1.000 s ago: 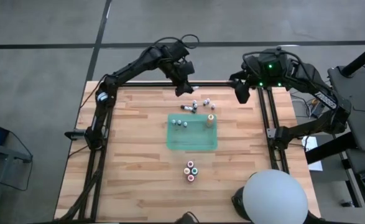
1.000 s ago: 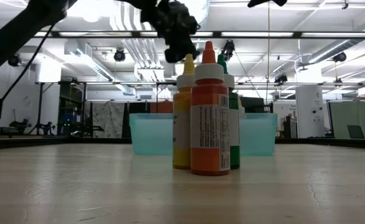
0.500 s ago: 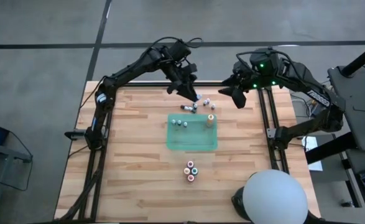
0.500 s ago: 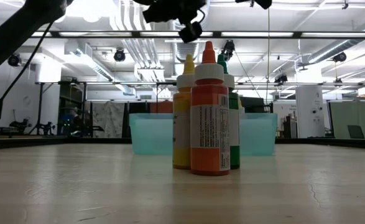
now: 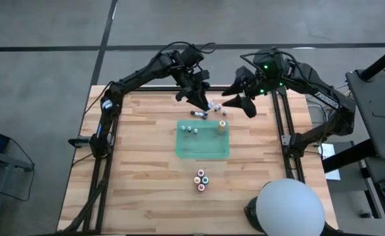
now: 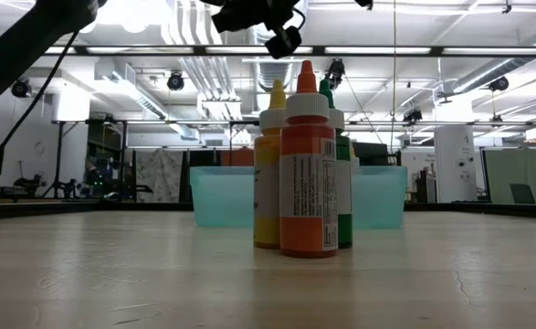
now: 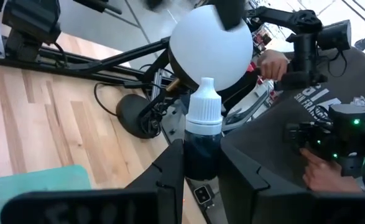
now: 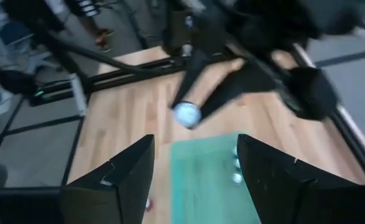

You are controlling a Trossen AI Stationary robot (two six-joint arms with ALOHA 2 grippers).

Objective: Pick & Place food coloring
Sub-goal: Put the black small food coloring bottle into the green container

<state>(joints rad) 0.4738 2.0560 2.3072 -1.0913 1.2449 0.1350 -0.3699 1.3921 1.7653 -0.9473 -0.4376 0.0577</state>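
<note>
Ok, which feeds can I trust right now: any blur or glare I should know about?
Right wrist view: motion-smeared, the green tray and the left end effector ahead are soft. Left wrist view: sharp on the white-capped dark bottle between its fingers. Low view: bright ceiling lights glare up top; the orange bottle is crisp. High view: evenly lit.

The left gripper [image 5: 202, 103] hangs above the table's far edge at the end of its long, bent arm, fingers [image 7: 170, 168] clamped on a small white-capped bottle [image 7: 203, 140] — while the right gripper [image 5: 235, 103] reaches in from the far right corner, facing it, fingers [image 8: 117, 180] spread wide.
</note>
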